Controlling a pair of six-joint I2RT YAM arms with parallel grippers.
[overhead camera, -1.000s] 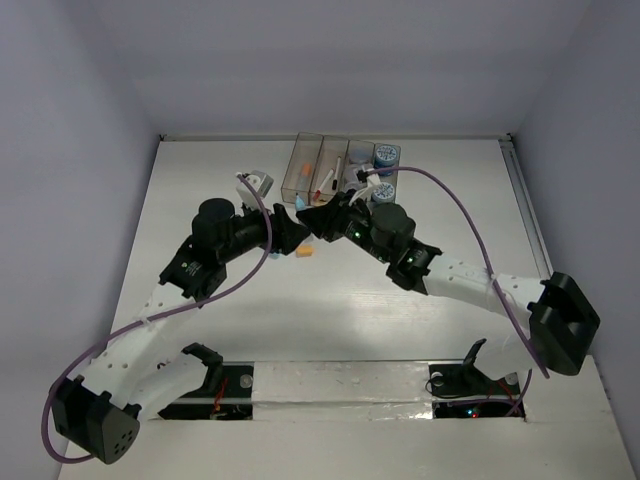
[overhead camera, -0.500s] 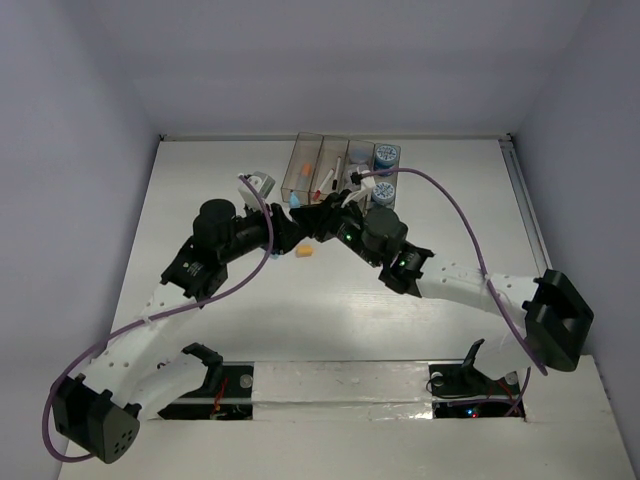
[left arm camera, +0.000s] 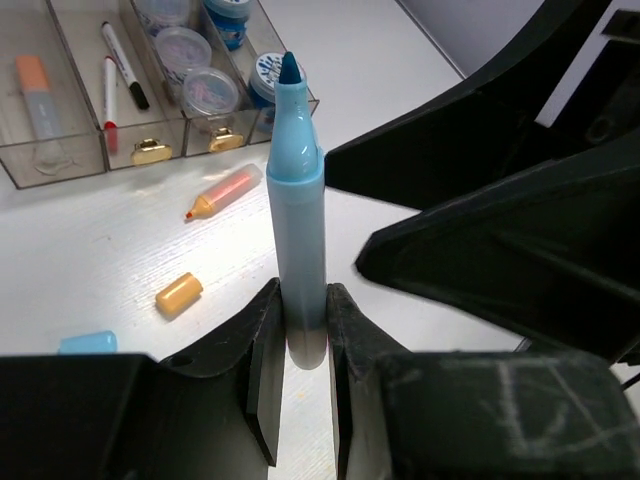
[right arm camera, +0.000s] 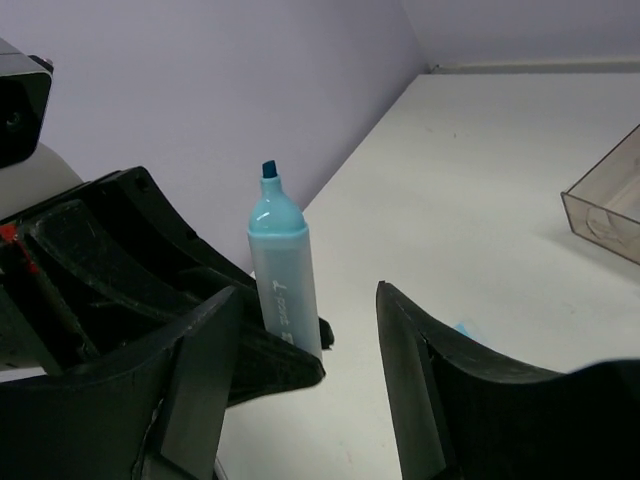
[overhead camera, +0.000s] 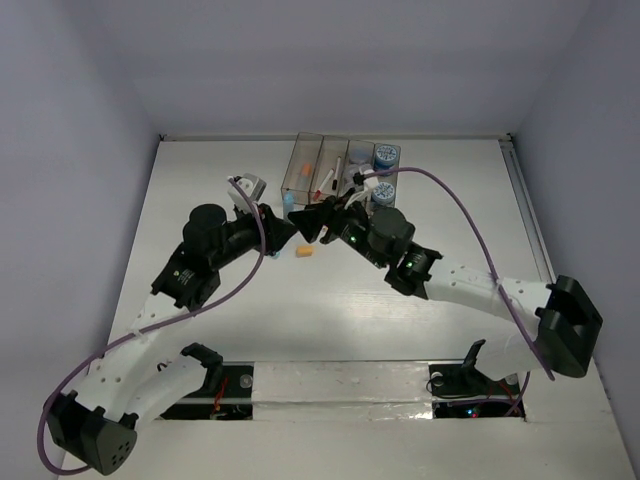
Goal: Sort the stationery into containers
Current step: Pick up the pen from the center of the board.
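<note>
Clamping the uncapped blue highlighter [left arm camera: 297, 200] in our left gripper [left arm camera: 300, 300], we judge a handover; next our right gripper [right arm camera: 310, 298], spread apart, should back away from it.

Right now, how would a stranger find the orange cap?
Start at the row of bins at the table's far edge. In front of them lies the orange cap, near an uncapped orange marker. The cap is shorter, stubby and has no tip.

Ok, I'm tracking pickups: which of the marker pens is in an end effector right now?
The light blue uncapped marker, clamped upright in the left end effector; the orange marker lies loose on the white table.
</note>
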